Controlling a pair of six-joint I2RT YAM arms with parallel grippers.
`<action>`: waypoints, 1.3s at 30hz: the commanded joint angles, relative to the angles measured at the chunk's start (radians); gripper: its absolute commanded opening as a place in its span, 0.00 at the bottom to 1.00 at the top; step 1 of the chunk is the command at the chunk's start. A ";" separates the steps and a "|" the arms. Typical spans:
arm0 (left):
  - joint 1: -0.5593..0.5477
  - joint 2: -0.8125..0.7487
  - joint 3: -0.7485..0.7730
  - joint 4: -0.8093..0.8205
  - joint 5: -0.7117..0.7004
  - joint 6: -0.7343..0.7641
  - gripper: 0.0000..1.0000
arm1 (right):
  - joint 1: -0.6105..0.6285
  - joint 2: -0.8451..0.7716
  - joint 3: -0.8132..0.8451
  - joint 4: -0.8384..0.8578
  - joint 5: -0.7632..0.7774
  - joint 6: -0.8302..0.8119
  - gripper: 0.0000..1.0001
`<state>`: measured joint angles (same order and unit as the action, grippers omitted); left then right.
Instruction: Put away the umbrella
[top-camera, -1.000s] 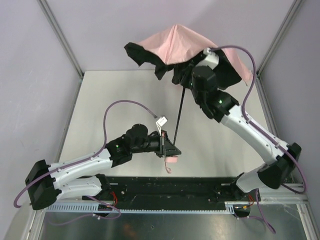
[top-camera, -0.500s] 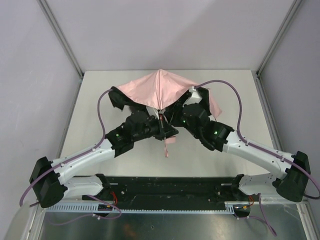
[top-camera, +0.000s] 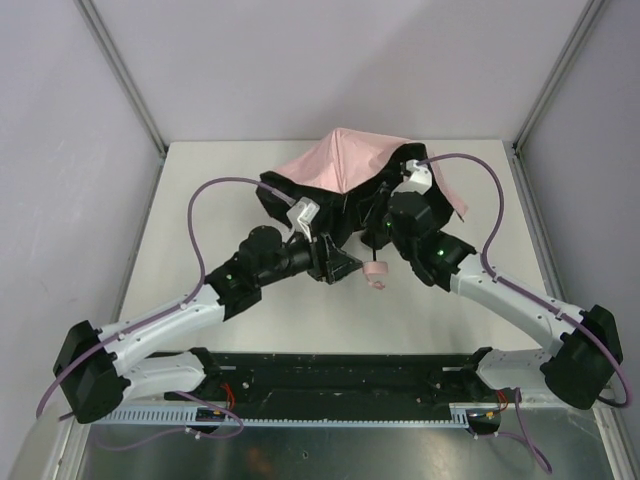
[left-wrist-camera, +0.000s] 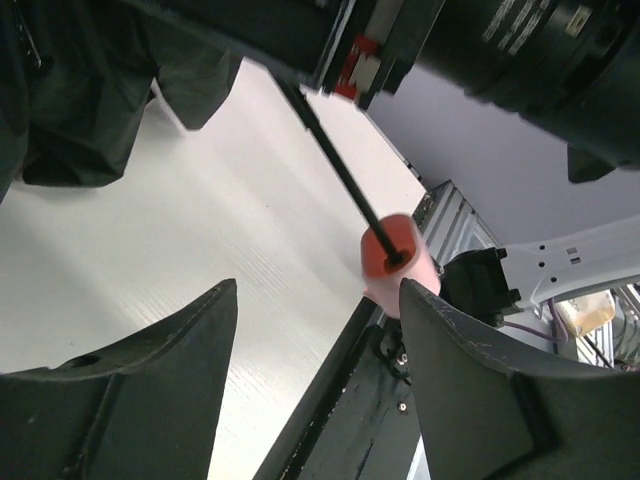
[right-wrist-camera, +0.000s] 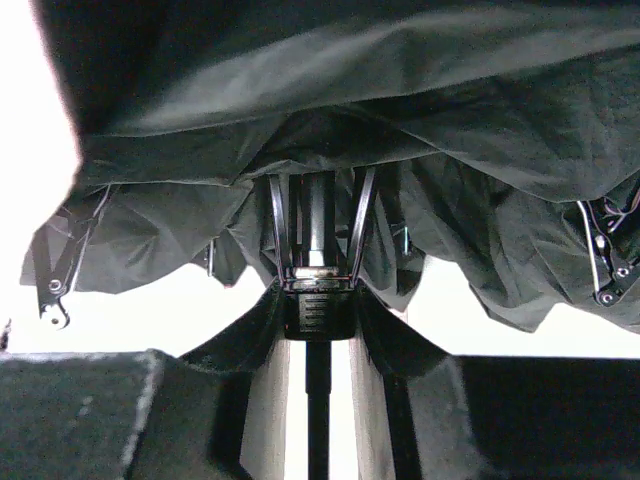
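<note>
Overhead, there is one umbrella (top-camera: 345, 165), half collapsed, lying over the far middle of the white table (top-camera: 200, 220). Its pale pink canopy is bunched upward, with the black underside spilling out at the left edge. One black shaft (left-wrist-camera: 335, 165) runs from under the canopy toward the near side. It ends in one pink handle (top-camera: 375, 269), which is held off the table between the two arms.

There are two grippers. The right gripper (right-wrist-camera: 318, 318) is clamped on the umbrella. In its wrist view both fingers close around the black runner (right-wrist-camera: 318, 305) on the shaft, just below where the black ribs (right-wrist-camera: 60, 262) fan out under the dark fabric. The left gripper (left-wrist-camera: 318, 300) is spread wide and holds nothing. Its two dark fingers (left-wrist-camera: 150, 390) frame the handle, which sits beyond the tips, nearer the right-hand finger and touching neither.

Two purple cables loop over the scene, one from the left arm (top-camera: 200, 230) and one from the right arm (top-camera: 490, 215). From above, the drooping canopy covers the right gripper's fingertips, so only its wrist view shows the grip. In the left wrist view the black body of the right arm (left-wrist-camera: 520, 40) crowds the top of the frame above the shaft. Folds of dark canopy hang at the upper left, close over the table.
</note>
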<state>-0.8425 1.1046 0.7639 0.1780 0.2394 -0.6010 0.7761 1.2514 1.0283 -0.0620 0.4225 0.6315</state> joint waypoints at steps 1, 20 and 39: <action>0.016 -0.014 -0.028 0.084 0.050 0.009 0.70 | -0.014 -0.047 0.021 0.150 0.021 -0.014 0.00; 0.226 -0.470 0.270 -0.355 -0.007 0.090 0.88 | -0.171 -0.185 -0.306 0.686 -0.548 -0.671 0.00; 0.436 0.089 0.539 -0.297 0.233 -0.302 0.99 | -0.162 -0.267 -0.312 0.626 -0.768 -0.684 0.00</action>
<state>-0.3977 1.2015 1.2934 -0.1909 0.3382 -0.8433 0.6098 0.9913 0.6956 0.4404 -0.3103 -0.0383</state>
